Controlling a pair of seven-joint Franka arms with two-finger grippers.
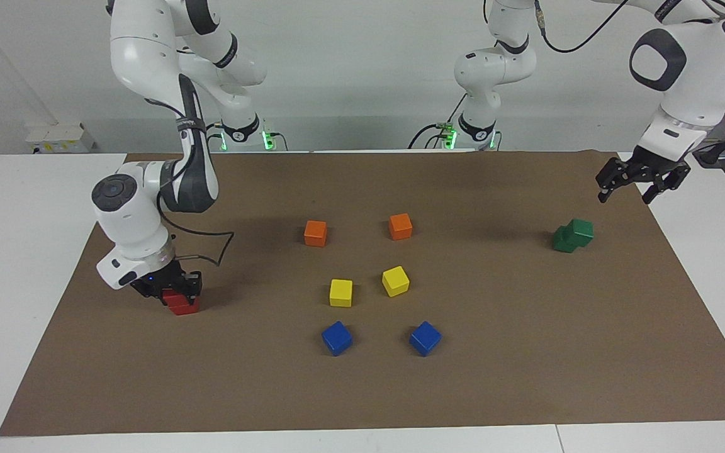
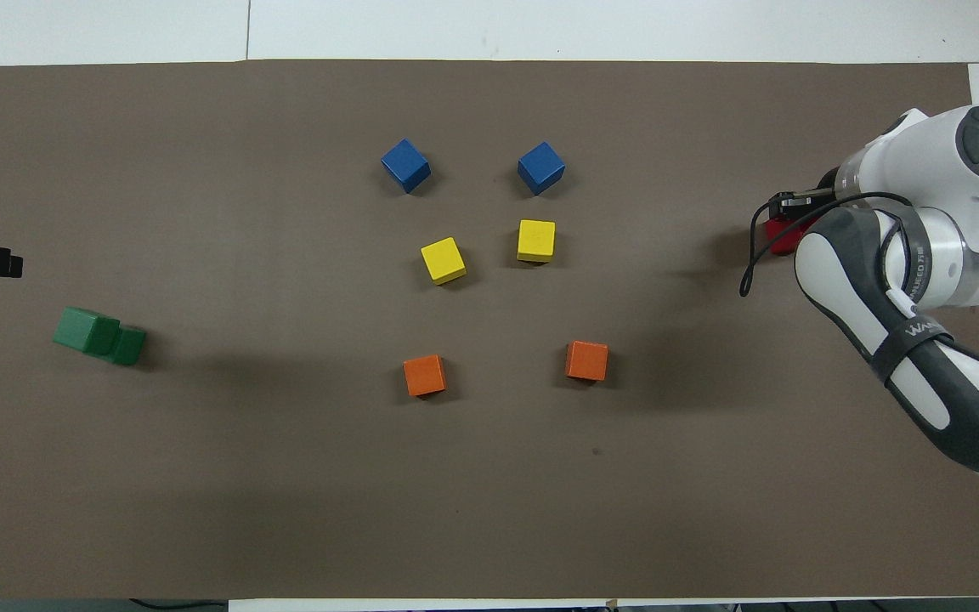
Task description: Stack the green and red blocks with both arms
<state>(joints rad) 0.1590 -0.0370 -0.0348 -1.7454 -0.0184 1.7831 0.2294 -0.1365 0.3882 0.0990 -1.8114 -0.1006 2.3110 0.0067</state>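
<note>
While the right gripper grips the upper red block on its partner at the right arm's end of the table, an off-centre release could topple it; the left gripper hangs open above the skewed green stack.

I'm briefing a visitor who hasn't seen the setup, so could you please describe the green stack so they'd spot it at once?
Start from the brown mat and go to the left arm's end of it. There, apart from the paired cubes in the middle, stands the green stack: two dark green cubes, the upper one sitting skewed on the lower. The open left gripper hangs above it, and nothing else there is green.
</note>
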